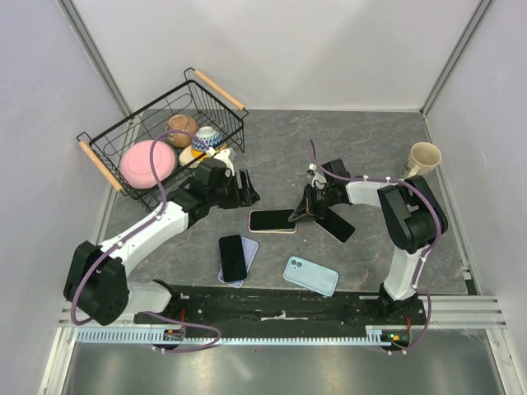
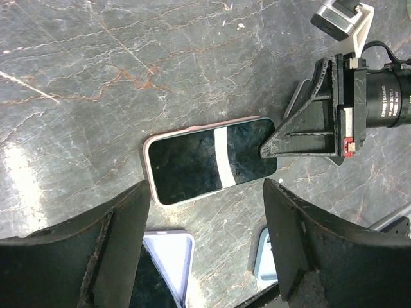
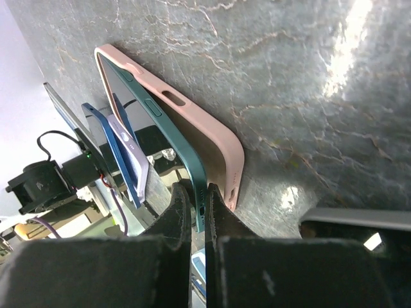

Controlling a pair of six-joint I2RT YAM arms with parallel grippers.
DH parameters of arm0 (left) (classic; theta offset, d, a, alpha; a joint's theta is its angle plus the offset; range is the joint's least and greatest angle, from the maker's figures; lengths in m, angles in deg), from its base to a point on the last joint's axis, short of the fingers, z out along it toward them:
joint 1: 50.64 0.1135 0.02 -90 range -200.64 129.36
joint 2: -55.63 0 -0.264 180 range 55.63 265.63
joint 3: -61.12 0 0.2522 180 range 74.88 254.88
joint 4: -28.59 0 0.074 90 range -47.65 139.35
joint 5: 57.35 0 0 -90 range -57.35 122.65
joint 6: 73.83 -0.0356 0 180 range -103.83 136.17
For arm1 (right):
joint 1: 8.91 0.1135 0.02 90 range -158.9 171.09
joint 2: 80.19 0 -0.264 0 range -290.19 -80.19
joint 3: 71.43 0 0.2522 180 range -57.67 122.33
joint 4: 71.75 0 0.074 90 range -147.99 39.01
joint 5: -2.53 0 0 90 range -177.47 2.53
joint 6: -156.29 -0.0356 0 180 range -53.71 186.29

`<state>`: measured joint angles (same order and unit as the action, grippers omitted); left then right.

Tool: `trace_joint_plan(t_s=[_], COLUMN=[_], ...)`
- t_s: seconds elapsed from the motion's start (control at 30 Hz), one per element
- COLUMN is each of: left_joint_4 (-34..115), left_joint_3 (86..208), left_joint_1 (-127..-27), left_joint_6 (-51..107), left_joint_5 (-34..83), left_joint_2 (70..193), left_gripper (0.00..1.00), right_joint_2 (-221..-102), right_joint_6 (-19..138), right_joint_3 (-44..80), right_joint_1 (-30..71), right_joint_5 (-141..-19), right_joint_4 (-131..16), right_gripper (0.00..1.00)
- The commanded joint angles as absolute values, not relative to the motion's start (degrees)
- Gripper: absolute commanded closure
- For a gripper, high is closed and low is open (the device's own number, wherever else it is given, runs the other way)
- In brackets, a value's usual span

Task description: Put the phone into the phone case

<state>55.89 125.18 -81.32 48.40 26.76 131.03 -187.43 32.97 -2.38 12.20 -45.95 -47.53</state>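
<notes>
The phone (image 1: 270,220) lies near the middle of the top view, dark screen up, in the pink case (image 3: 212,136). The right wrist view shows it only partly seated: the teal edge (image 3: 168,131) sits inside the case at the upper left of that frame and tilts up out of it toward the bottom. There the right gripper (image 3: 199,192) has its 2 fingers nearly closed, pinching that raised end. In the left wrist view this gripper (image 2: 277,146) meets the phone's right end.

The left gripper (image 1: 244,188) hovers just up-left of the phone, holding nothing. Its 2 fingers (image 2: 115,244) stand wide apart at the bottom of its own view, the phone between and beyond them.

Lower on the table (image 1: 370,132), a 2nd phone (image 1: 233,257) rests on a lilac case (image 1: 249,247), and a light blue phone (image 1: 311,276) lies to its right. A black phone (image 1: 339,226) sits just right of the right gripper. A wire basket (image 1: 107,169) with dishes fills the upper left, and a mug (image 1: 424,158) stands at the right.
</notes>
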Motion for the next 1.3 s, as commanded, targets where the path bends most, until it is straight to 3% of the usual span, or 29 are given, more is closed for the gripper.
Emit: trace_joint_plan(t_s=[0.0,0.27,0.7,0.8,1.27], left_joint_4=[58.34,58.26,56.76,56.59,55.97], left_joint_3=[125.59,126.29,131.91,133.23,135.61], left_joint_1=[-81.41,-81.49,-84.92,-86.32,-89.76], left_joint_6=[46.05,45.88,43.59,43.77,45.43], left_joint_5=[29.40,26.06,16.66,16.13,17.18], left_joint_2=[128.41,130.33,142.20,145.45,157.32], left_gripper=[0.23,0.28,0.91,0.98,0.98], right_joint_2=[-192.51,-192.51,-193.48,-193.92,-194.45], right_joint_6=[35.70,36.32,36.76,37.02,37.99], right_joint_3=[-0.98,-1.15,-0.62,-0.71,-0.80], right_joint_1=[17.90,18.52,19.57,19.66,20.10], right_joint_5=[-57.49,-58.11,-60.39,-60.74,-63.73], right_joint_4=[-44.11,-43.05,-41.65,-41.64,-39.89], right_gripper=[1.00,1.00,1.00,1.00,1.00])
